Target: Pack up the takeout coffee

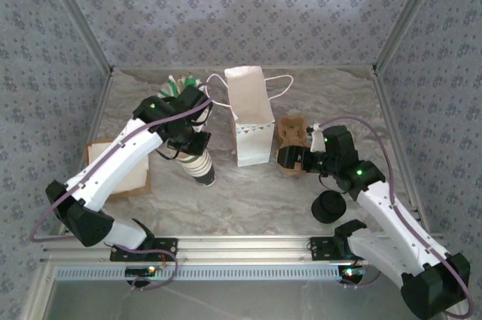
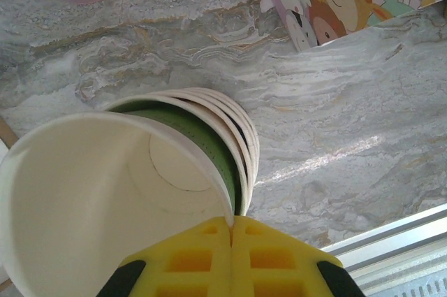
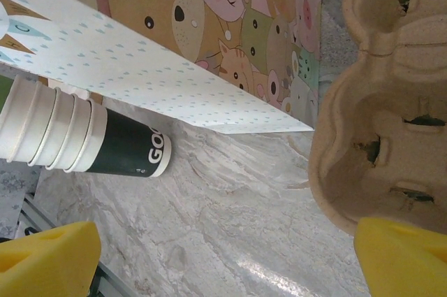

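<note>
White letters reading "GOO" run down the dark side of a stack of paper cups (image 3: 119,147) that is roughly upright; the rest of the word is hidden. The left claw (image 2: 230,226) is closed on the rim of the top cup (image 2: 84,199), pinching the thin wall between its yellow pads. That cup has a cream inside with nothing in it and stands partly out of the stack, showing a green side. Just beside the stack is a white paper bag (image 1: 248,120), upright with its mouth open. It is printed with cartoon animals on one face and with small dots and pennants on another, and its contents cannot be seen. Right of the bag is a pulp cup carrier (image 3: 377,101) with bare wells. The right claw (image 3: 223,269) hangs spread wide just beside it, holding nothing. A squat round black thing (image 1: 329,205) stands on the desk close to the right arm. It may be the takeout coffee, but lidded cup or lids alone, I cannot tell. A brown cardboard sheet (image 1: 113,166) lies under the left arm.
</note>
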You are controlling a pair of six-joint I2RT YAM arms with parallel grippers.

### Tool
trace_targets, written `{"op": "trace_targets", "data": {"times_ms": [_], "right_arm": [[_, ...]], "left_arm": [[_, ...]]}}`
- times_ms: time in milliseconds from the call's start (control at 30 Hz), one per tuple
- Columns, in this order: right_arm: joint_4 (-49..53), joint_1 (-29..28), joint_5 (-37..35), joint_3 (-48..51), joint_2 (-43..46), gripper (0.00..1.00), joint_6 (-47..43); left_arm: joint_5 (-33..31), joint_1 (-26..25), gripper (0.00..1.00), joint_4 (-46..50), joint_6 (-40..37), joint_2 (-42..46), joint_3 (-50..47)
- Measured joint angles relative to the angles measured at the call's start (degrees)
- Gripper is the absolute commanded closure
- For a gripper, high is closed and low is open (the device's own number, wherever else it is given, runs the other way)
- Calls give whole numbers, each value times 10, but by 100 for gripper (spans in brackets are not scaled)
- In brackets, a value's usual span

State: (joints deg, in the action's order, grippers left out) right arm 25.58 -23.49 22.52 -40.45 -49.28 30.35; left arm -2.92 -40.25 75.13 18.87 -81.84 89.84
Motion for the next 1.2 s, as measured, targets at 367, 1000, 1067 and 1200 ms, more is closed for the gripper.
{"op": "trace_targets", "data": {"times_ms": [367, 1000, 1067, 1200], "right_arm": [[1, -9, -8, -6, 0, 4, 0], [90, -8, -65, -86, -3, 2, -2], [99, -2, -72, -88, -3, 2, -4], [121, 15, -91, -90, -3, 0, -5]], "left_arm": [[-17, -14, 100, 30, 0, -1, 54], [-46, -145, 100, 114, 1, -3, 269], [-41, -173, 100, 115, 2, -7, 280], [-33, -226, 100, 115, 3, -29, 285]]}}
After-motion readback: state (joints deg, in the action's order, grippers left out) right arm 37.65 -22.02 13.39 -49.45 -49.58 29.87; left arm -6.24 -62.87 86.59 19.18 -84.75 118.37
